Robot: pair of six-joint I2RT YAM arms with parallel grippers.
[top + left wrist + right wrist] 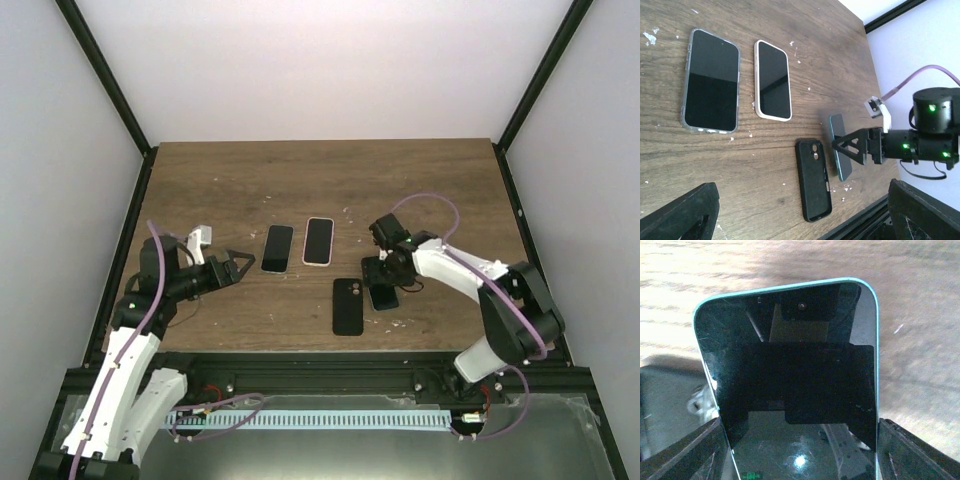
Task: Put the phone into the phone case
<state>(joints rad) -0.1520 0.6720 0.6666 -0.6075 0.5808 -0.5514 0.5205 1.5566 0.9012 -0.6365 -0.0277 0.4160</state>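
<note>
- The teal phone is seen pinched across its long edges by the right gripper. It is held just beside the black phone case, on the case's right, and no contact between the two can be made out.
- In the left wrist view the phone is shown tilted rather than flat. Whether its lower edge rests on the table cannot be told.
- The left gripper is held spread wide with nothing between its fingers, well apart from the case.
- The case is left lying unheld, so it could be shoved across the wood once the phone is pressed against its lip.
- A corner could be snagged on the rim if the phone is brought down at this tilt or out of line.
- The smooth glass could be lost from the pinch under that sideways load.
- The open face of the case is turned up. If it were back-up, the insertion would be blocked.
</note>
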